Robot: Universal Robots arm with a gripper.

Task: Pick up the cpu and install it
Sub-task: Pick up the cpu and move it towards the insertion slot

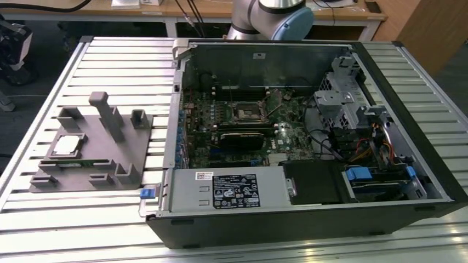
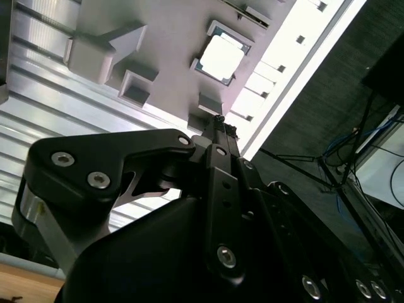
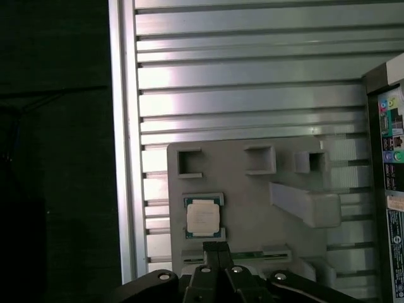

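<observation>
Your gripper (image 3: 218,247) hangs over the grey tray (image 3: 252,208) — fingers pressed together, holding nothing. You can see the cpu (image 3: 203,218) lying flat in its tray pocket — just past the fingertips, apart from the open case (image 1: 292,227).

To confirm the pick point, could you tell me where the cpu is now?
The cpu lies in a recess on the grey tray, at the exterior view's left, beside the open computer case.

Bright, even room light — glare whitens the table (image 2: 284,63) edge in the second wrist view.
</observation>
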